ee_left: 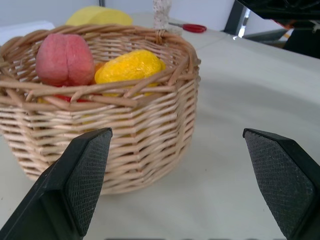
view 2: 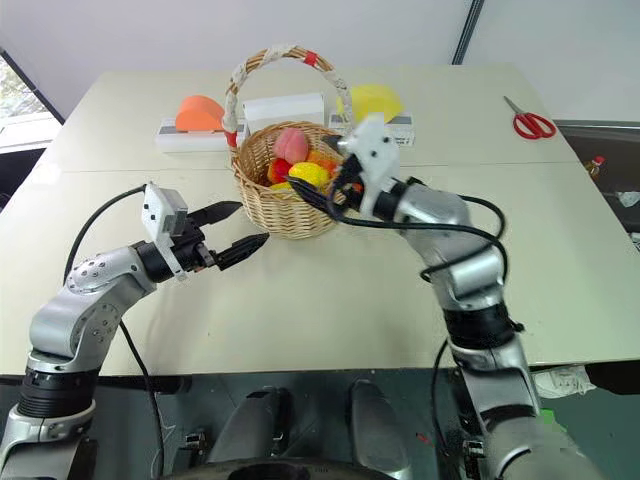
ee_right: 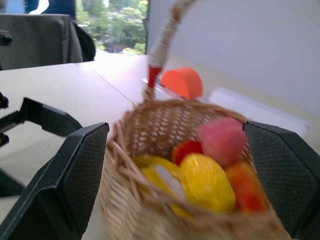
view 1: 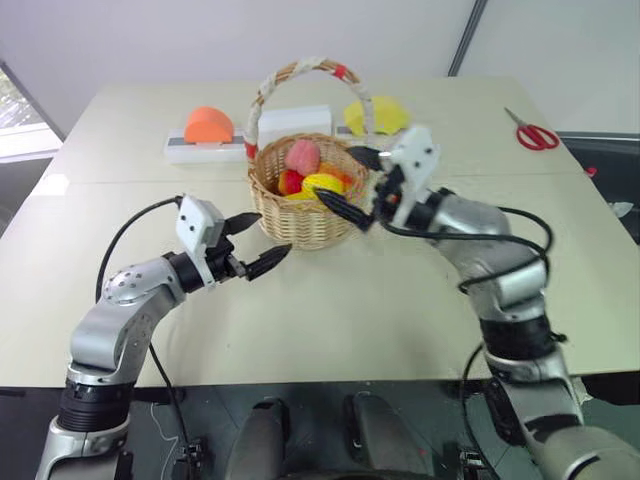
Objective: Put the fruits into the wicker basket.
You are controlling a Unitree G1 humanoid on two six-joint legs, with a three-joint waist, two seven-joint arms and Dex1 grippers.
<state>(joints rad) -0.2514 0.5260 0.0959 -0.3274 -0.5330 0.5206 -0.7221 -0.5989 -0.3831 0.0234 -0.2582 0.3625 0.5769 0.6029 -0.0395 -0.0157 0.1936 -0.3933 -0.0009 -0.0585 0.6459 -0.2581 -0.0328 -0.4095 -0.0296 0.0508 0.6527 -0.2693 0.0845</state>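
The left claw (view 1: pixel 256 243) gapes wide and empty at the wicker basket's (view 1: pixel 300 222) eight o'clock. Inside lie the peach (view 1: pixel 303 156) and lemon (view 1: pixel 322 184) (apple partly hidden). The right claw (view 1: pixel 352 184), spread wide and empty, hovers over the basket's three o'clock rim. Scissors (view 1: pixel 537 134) lie on the bench (view 1: pixel 330 300) at two o'clock.

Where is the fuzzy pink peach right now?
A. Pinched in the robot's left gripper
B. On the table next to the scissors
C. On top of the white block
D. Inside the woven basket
D. The pink peach sits inside the basket beside the yellow lemon, and both the left gripper and the right gripper are open and empty.
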